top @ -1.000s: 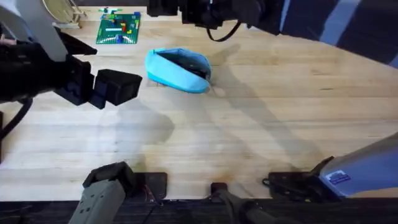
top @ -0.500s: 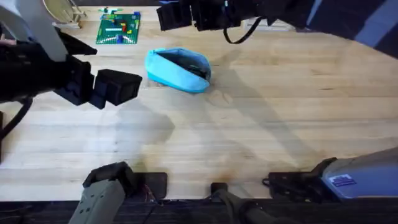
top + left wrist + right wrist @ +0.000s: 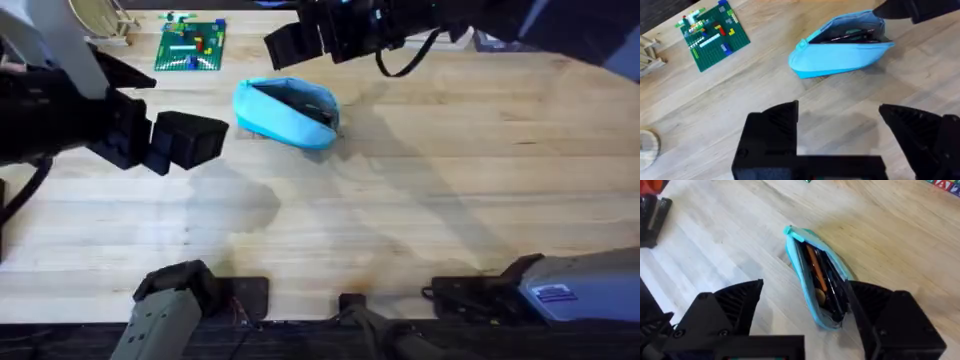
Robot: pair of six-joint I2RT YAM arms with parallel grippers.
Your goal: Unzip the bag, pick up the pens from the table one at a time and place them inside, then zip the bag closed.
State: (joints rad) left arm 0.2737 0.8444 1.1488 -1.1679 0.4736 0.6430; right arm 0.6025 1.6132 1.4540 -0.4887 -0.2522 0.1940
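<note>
Bag (image 3: 287,111) unzipped upper-centre on worktop (image 3: 420,190), pens (image 3: 821,277) half buried inside. Right claw (image 3: 805,317) wide above it; left claw (image 3: 840,135) wide, empty.

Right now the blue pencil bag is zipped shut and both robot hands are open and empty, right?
Not quite. The blue pencil bag is unzipped and gaping, with pens lying inside, as the right wrist view shows. The rest holds: the left gripper and right gripper are both open and empty.
</note>
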